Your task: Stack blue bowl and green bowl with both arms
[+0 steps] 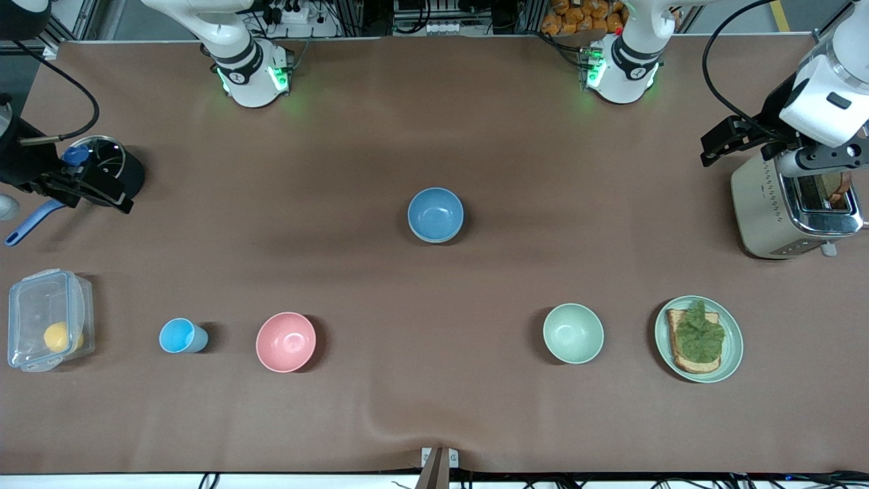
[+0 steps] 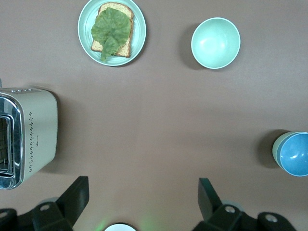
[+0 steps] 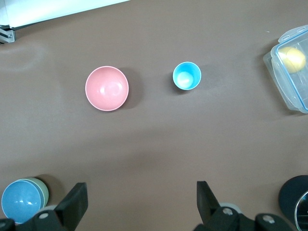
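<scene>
Brown cloth table [image 1: 434, 407] with a wrinkle near the camera-side edge and a small clamp [image 1: 438, 460] at mid-edge.

Nearest row, from the right arm's end to the left arm's end:
- clear lidded box [image 1: 46, 319] with a yellow item inside
- light-blue cup [image 1: 181, 335]
- pink bowl [image 1: 286, 341]
- pale mint bowl [image 1: 573, 333]
- pale green plate [image 1: 733, 339] with toast and a lettuce leaf

All are upright and apart from one another.

Farther from the camera, mid-table, is the blue bowl [image 1: 435, 214]. It sits upright, nested inside the green bowl [image 3: 42, 189]. Only the green rim and outer wall show around it, and only in the wrist views. The stack stands alone, well apart from the nearest row.

At about the same depth, a cream toaster [image 1: 774, 210] with bread in its slot is at the left arm's end. A black pot [image 1: 119, 170] and a blue-handled utensil [image 1: 30, 224] are at the right arm's end.

The left gripper [image 2: 143, 195] hangs over the cloth beside the toaster, fingers spread wide and holding nothing. The right gripper [image 3: 140, 197] hangs over the cloth by the black pot, also wide apart and empty.

Both arm bases stand along the table edge farthest from the camera, with green lights on. Past that edge are cables, a power strip, metal framing and orange packets [image 1: 577, 17].
</scene>
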Motion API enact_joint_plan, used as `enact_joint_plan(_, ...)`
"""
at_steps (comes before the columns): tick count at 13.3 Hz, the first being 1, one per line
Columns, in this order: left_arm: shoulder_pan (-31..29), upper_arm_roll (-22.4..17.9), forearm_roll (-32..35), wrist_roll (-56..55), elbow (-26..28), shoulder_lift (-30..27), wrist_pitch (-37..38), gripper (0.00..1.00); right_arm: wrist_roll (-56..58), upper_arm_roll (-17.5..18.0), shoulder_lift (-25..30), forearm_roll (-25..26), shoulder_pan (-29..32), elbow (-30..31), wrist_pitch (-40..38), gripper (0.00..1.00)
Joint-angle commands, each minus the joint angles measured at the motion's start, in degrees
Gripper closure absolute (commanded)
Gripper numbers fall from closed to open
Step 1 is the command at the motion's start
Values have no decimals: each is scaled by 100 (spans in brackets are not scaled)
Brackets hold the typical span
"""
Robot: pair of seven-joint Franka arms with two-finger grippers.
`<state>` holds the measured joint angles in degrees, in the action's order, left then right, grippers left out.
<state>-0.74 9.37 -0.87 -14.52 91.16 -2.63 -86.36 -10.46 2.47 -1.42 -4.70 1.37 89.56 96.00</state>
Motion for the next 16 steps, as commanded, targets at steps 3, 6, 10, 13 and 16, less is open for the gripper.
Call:
enact_joint_plan(3,4,-14,52,46,-37,-27,-4,0,44,-10,28,75,-58,0,-12,0)
enact_joint_plan(6,4,-14,43,37,-37,-45,23,0,35,-10,28,75,-40,8,-46,0)
enact_joint_plan(10,-5,-41,43,37,-55,-71,101,0,27,-19,19,75,-31,9,-47,0)
enact_joint_plan(13,-5,-49,43,37,-116,-80,224,0,-44,16,19,75,-66,9,-38,0)
enact_joint_plan(16,-5,-58,43,37,-204,-62,330,0,-44,-1,37,74,-31,-9,-134,0)
